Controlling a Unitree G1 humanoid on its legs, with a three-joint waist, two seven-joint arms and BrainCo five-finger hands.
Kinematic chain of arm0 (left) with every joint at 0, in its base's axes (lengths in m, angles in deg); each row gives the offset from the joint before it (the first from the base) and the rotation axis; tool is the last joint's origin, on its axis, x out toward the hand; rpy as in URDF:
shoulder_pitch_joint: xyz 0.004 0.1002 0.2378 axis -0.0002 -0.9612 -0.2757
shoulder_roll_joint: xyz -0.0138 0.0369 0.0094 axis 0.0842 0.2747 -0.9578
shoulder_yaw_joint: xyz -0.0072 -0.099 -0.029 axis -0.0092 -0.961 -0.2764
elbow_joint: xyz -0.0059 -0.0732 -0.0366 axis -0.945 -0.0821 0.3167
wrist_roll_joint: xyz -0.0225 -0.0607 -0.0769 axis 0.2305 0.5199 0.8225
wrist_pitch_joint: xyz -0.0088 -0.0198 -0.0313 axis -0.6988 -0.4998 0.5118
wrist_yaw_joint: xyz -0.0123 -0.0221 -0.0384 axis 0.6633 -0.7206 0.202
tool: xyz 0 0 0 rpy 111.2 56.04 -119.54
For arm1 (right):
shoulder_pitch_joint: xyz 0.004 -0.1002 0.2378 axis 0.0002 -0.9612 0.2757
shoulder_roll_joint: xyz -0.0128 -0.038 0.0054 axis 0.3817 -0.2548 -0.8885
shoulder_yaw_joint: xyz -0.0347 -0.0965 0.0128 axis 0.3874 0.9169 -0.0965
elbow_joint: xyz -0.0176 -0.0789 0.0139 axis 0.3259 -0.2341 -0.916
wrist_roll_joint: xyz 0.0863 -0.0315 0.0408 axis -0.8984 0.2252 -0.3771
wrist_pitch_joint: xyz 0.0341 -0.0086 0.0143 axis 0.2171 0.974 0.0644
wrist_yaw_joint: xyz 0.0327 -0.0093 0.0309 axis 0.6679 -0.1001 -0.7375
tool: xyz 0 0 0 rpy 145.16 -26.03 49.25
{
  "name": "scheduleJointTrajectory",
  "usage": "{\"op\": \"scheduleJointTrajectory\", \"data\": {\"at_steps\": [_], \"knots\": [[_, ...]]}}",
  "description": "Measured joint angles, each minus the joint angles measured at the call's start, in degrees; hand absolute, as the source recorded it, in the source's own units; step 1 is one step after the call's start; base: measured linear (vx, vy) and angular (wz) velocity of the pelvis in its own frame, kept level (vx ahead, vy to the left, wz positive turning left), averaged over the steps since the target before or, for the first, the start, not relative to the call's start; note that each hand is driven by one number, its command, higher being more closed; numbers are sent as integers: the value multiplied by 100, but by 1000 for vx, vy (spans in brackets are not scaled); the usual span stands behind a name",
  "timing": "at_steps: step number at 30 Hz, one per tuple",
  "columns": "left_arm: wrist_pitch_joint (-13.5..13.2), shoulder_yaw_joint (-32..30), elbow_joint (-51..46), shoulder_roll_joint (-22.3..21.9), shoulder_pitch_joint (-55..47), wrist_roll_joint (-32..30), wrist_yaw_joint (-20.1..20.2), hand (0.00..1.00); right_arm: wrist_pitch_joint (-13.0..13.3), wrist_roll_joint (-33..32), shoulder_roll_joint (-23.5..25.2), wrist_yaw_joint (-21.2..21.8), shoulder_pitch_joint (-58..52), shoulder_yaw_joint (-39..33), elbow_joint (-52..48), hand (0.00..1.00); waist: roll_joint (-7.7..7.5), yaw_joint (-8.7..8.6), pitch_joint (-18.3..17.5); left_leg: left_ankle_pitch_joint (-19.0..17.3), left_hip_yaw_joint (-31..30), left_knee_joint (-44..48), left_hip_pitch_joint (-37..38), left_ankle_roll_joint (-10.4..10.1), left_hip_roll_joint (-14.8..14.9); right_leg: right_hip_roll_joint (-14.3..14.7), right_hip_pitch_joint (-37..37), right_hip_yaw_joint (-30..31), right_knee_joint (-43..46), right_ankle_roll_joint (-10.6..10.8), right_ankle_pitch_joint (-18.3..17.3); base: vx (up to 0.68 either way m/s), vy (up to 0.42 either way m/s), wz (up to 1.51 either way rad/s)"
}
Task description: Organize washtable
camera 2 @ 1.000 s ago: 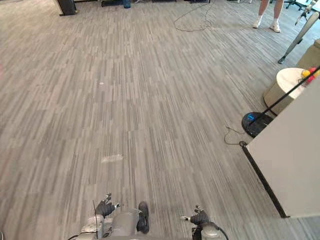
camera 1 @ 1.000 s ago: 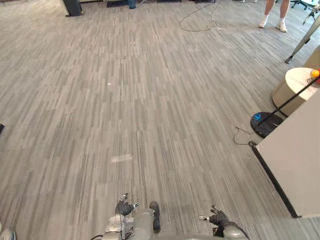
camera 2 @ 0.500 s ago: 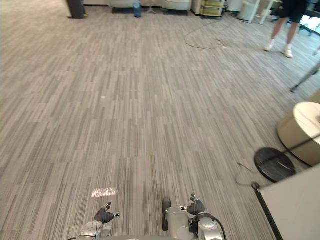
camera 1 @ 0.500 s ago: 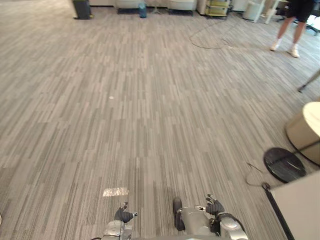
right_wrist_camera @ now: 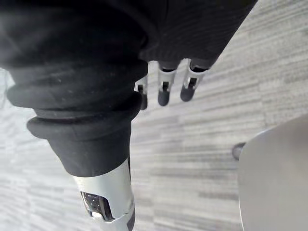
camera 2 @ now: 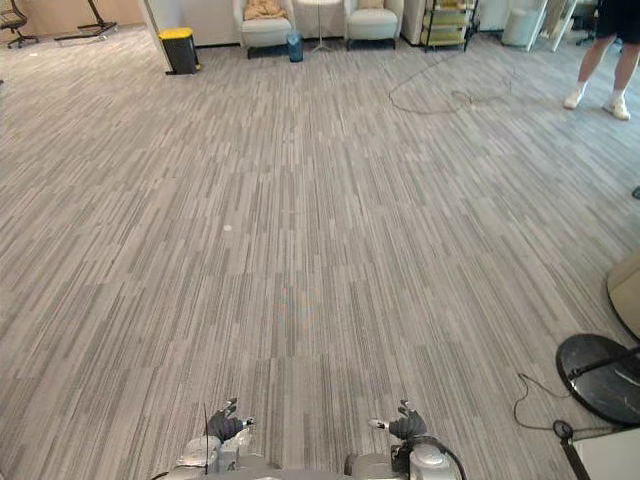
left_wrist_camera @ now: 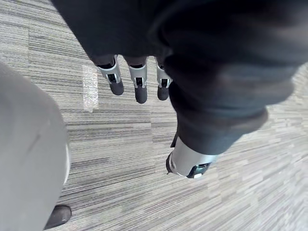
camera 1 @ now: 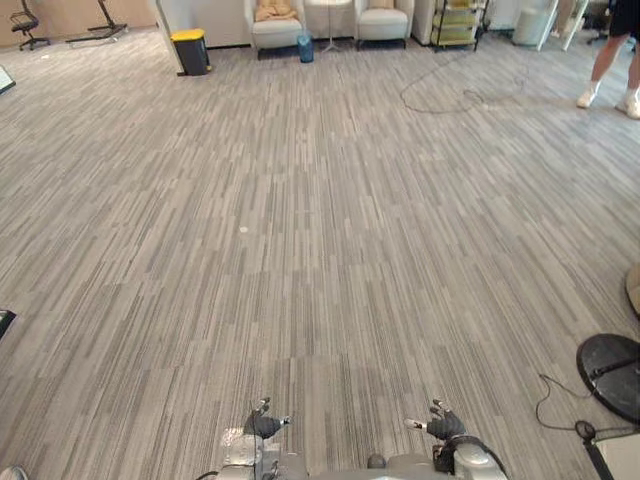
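Observation:
My left hand (camera 1: 262, 426) hangs low at the bottom of the head views, fingers relaxed and holding nothing; in the left wrist view its fingers (left_wrist_camera: 138, 86) point down at the grey striped carpet. My right hand (camera 1: 438, 426) hangs likewise at the bottom right, open and empty, and its fingers (right_wrist_camera: 164, 91) point at bare carpet in the right wrist view. I see no washtable or items for it.
Wide grey carpet floor (camera 1: 300, 230) stretches ahead. Far off stand a black bin with a yellow lid (camera 1: 190, 50), two armchairs (camera 1: 274, 22), a shelf cart (camera 1: 455, 20) and a person's legs (camera 1: 612, 60). A black round stand base (camera 1: 612, 362) with a cable lies at right.
The camera has swung left and up: the white panel and round table at right have almost left the view, and the far chairs and bin have come in. Both hands still hang open.

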Motion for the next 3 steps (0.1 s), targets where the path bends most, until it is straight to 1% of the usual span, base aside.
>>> {"op": "scheduleJointTrajectory", "data": {"at_steps": [3], "knots": [[5,5,87,71,-23,-9,-1,0,2,4,48,-1,-16,3,0,0,-68,-11,-40,59,59,-212,128,59,-129,-110,-13,51,2,71,-41,6,74,-4]]}}
